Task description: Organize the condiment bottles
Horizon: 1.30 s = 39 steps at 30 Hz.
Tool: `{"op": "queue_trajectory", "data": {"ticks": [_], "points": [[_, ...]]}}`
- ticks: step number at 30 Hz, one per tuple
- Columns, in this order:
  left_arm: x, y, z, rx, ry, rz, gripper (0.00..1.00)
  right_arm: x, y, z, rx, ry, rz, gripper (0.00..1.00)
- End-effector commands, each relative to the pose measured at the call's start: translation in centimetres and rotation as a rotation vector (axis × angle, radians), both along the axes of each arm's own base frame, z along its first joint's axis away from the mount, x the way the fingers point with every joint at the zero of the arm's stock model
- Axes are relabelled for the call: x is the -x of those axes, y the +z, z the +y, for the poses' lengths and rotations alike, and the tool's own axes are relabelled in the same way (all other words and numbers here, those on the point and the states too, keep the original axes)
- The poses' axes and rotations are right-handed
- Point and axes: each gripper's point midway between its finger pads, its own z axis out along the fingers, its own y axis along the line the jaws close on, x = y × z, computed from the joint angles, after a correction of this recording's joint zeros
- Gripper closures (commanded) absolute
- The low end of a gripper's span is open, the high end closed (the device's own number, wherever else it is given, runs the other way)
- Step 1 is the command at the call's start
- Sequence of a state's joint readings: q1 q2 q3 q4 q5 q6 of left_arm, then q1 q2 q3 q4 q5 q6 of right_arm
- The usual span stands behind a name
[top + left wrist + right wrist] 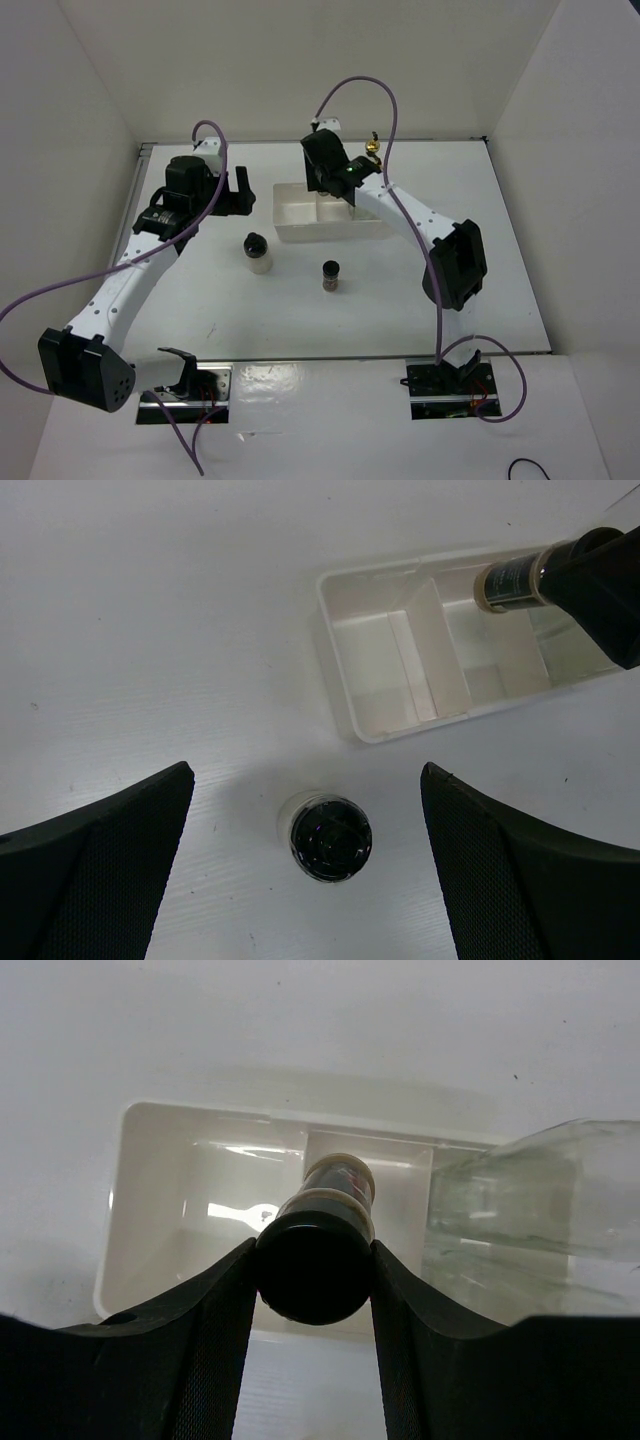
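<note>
White table (500,215), closed in by plain white walls (300,60) on three sides; both arms reached out over it from the near edge. A white tray (292,228) with three compartments lay toward the far middle of the table. The right gripper (315,1260) was over the tray, its jaws closed on the black cap of a dark spice jar (338,1185), one finger pressing each side of the cap. The jar hung above the tray's inside, near the middle divider; which compartment it was over could not be told. A glass bottle (540,1200) stood at the tray's right end, just beside the held jar, its gold spout (372,148) showing behind the right arm from above; its base was hidden. The left gripper (307,770) hovered to the left of the tray with jaws spread wide and nothing between them. Below it a whitish jar (328,837) with a black cap stood upright on the table, near the tray's front left corner, not touched by either finger. A second dark jar (331,274) stood upright on the table in front of the tray, apart from the whitish one.
</note>
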State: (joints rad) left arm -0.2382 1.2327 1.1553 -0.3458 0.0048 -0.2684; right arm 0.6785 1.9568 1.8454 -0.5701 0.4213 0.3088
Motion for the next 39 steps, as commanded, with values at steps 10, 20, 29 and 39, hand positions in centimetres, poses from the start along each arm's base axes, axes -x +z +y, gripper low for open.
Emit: {"op": "queue_trajectory", "data": {"ticks": [10, 20, 29, 39], "points": [[0.3, 0.9, -0.1, 0.018, 0.008, -0.017, 0.0, -2.7, -2.9, -1.7, -0.036, -0.05, 0.025, 1.0], [-0.1, 0.6, -0.2, 0.015, 0.008, -0.007, 0.0, -2.8, -6.1, -1.3, -0.044, -0.04, 0.082, 1.0], [-0.4, 0.2, -0.2, -0.007, -0.001, 0.016, 0.0, -3.4, -8.5, -1.8, -0.038, -0.045, 0.117, 0.95], [-0.3, 0.4, -1.4, 0.013, -0.068, 0.026, 0.0, -4.0, -8.9, -1.8, -0.04, -0.047, 0.127, 0.77]]}}
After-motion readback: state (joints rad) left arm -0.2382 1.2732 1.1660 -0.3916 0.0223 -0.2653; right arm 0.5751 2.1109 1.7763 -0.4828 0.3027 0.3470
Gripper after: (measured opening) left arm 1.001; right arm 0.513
